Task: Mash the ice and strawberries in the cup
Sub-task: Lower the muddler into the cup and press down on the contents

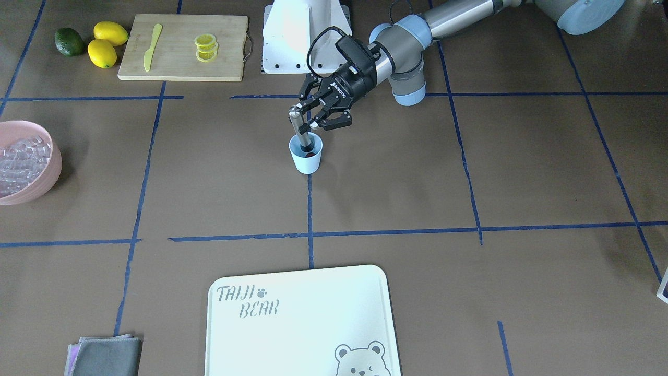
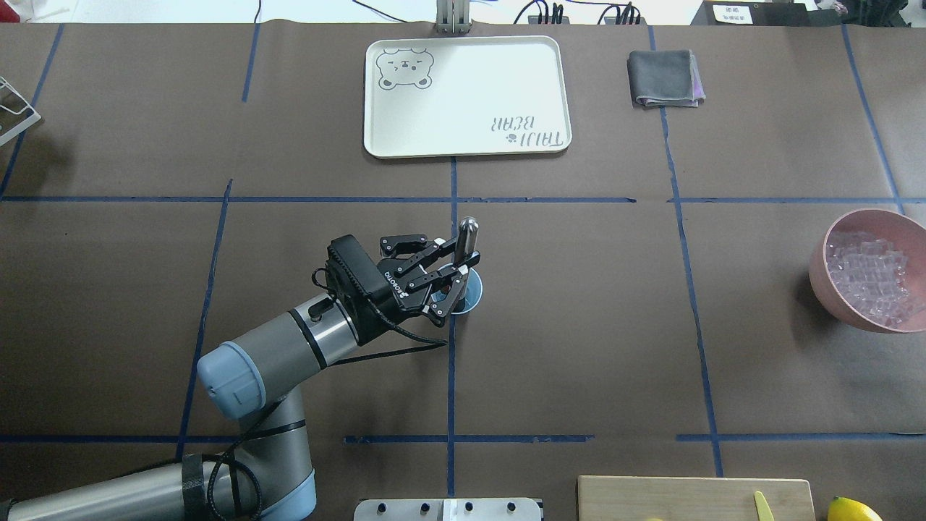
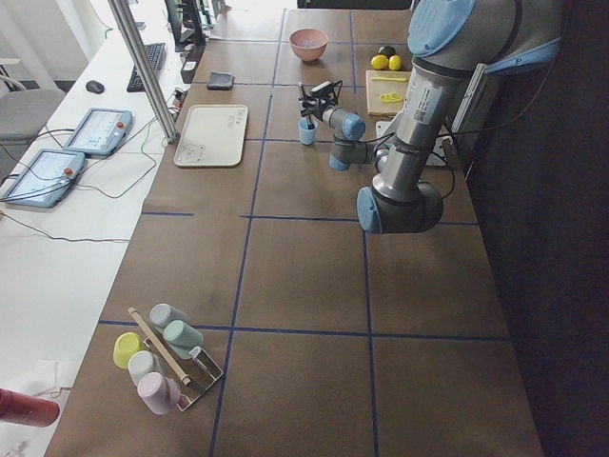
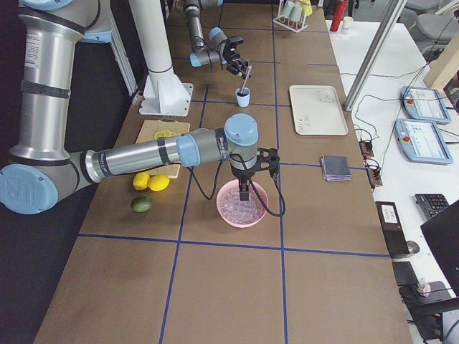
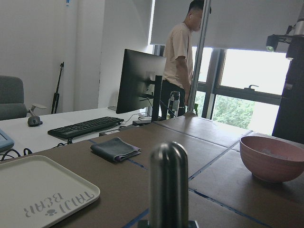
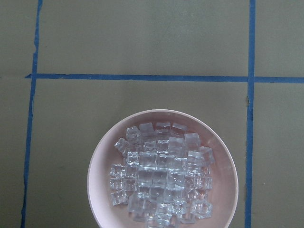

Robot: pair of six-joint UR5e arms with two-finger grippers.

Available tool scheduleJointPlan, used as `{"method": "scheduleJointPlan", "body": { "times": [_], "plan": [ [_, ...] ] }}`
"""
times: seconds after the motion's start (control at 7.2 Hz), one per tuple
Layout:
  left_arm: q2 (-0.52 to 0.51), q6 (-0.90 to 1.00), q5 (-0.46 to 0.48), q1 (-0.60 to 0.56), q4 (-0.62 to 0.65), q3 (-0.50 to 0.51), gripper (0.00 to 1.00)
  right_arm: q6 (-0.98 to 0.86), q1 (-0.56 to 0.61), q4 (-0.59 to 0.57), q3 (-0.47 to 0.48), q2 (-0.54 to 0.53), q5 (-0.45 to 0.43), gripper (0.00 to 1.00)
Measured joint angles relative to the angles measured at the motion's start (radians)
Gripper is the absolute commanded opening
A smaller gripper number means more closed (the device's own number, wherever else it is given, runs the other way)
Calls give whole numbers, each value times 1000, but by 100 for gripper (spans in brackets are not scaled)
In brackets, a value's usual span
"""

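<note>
Note that the left gripper (image 1: 312, 121) is clenched on the metal muddler (image 1: 298, 127), whose lower end stands inside the cup (image 1: 306, 159) near the table's middle. A red patch beside the muddler's foot is judged to be the strawberry (image 1: 311, 153). Ice inside the cup cannot be confirmed. The ice (image 6: 161, 175) you can see lies in the pink bowl (image 6: 102, 156), well apart toward the robot's right. The right gripper (image 4: 244, 192) hangs over that bowl, and it is released. Treat mashing as begun, not finished.
</note>
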Motion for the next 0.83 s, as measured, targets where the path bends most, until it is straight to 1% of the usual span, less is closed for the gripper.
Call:
{"method": "scheduleJointPlan", "body": {
  "times": [0.28,0.56,0.83],
  "plan": [
    [-3,1,-1,0,-1,-6,0,0,0,0,0,-1,0,100],
    [-10,3,-4,-12,22,-58,0,0,0,0,0,0,0,100],
    [-9,-2,-6,-27,110,-113,0,0,0,0,0,1,0,100]
  ]
}}
